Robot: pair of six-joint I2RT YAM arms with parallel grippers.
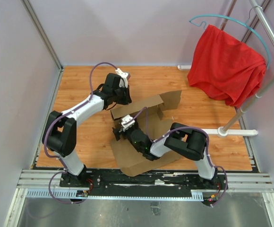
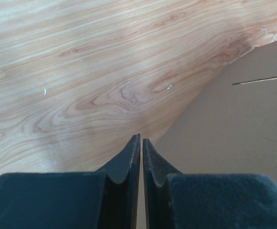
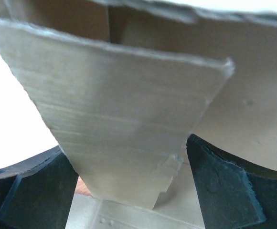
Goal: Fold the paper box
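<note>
Though partly raised, not yet closed: box (image 1: 149,120) at mid-tabletop (image 1: 80,85), back wall up, near panel lying flat toward the arm bases. Looks like the side-flap step.

Right end effector (image 3: 124,152): wide open, astride an upright flap (image 3: 129,109) at the box's left side, not clamped on it. Left end effector (image 2: 141,138): pinched all but shut, holding nothing, tip low over bare wood just beside the far-left cardboard edge.

Next, probably: swing the flap inward along its crease while bracing the back wall from outside. Calls for closing on the flap or nudging with one finger, gently enough not to tear the crease or skid the box.

Edges: raw cut edge of the flap running between the right fingers; thin slot (image 2: 255,81) cut in the panel beside the left tip. Room: open wood to the left of the box and beyond it; red cloth (image 1: 226,66) well apart at far right.
</note>
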